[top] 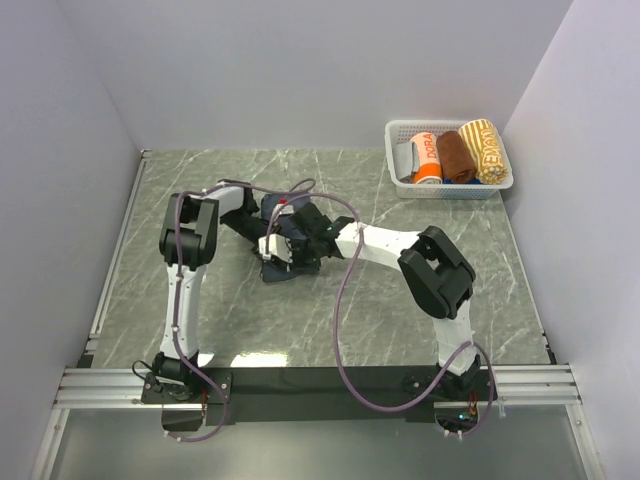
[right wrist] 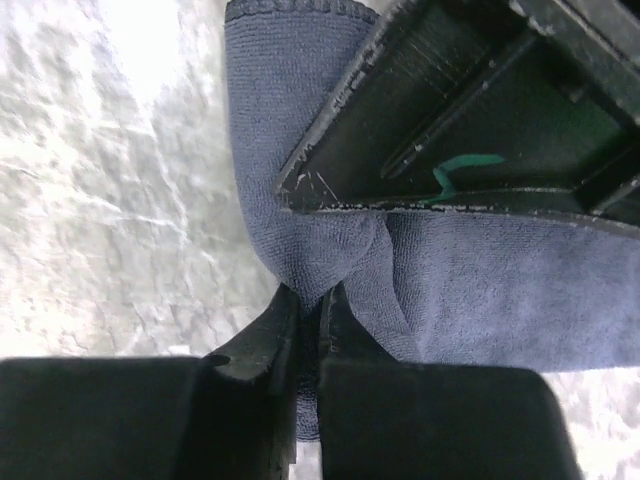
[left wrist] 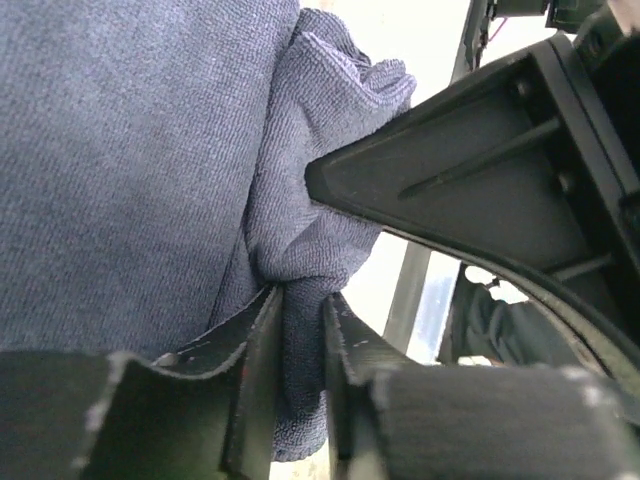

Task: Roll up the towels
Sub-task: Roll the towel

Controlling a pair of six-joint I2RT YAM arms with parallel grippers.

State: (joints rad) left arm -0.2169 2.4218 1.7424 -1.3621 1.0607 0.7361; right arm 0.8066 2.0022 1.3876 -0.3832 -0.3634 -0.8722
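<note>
On the marble table (top: 200,300), about mid-way across and between the two arms, the navy towel (top: 296,238) is found bunched rather than spread flat, with much of it hidden under the wrists in the top view. A white basket (top: 400,130) of rolled towels is set well apart at the far right corner. The towel is judged to be light, soft and limp: no shape would be kept where it is unsupported, and it should sag and crease freely. Its napped weave should not slip between pads, and nothing fragile is involved. A fold is pinched in the closed left gripper (left wrist: 300,310), and another fold near the stitched hem is clamped by the right gripper (right wrist: 308,300), also closed on cloth. For rolling, hold is best taken at an edge or corners, so that one layer is drawn taut.
</note>
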